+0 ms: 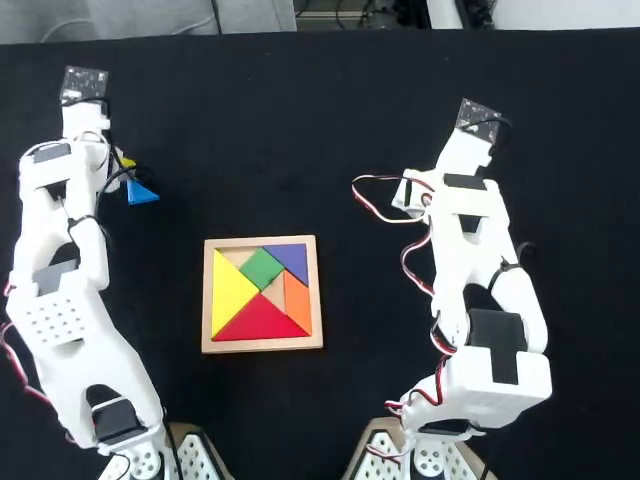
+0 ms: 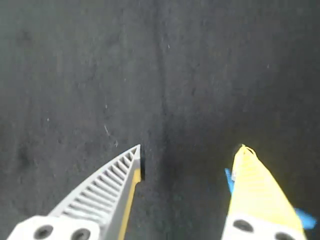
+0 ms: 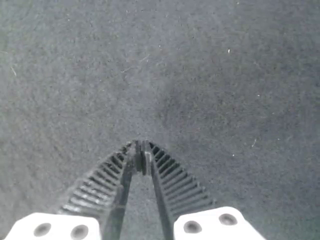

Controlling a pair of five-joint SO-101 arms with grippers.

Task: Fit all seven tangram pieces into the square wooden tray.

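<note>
Two grippers; left gripper spread wide, blue triangle beside one finger; right gripper closed, empty

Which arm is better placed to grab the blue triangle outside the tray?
Left. The open left gripper sits beside the blue triangle; the shut right gripper is on the far side of the tray.

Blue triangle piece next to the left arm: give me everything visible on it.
The blue triangle piece is small, flat and uniformly bright blue, seemingly painted wood. It lies flat on the black table, outside the wooden tray and apart from it, close beside the left arm. In the left wrist view the open left gripper hangs over it: the gripper's yellow finger covers its middle, with blue corners showing on both sides. Whether the finger touches it cannot be told.
</note>
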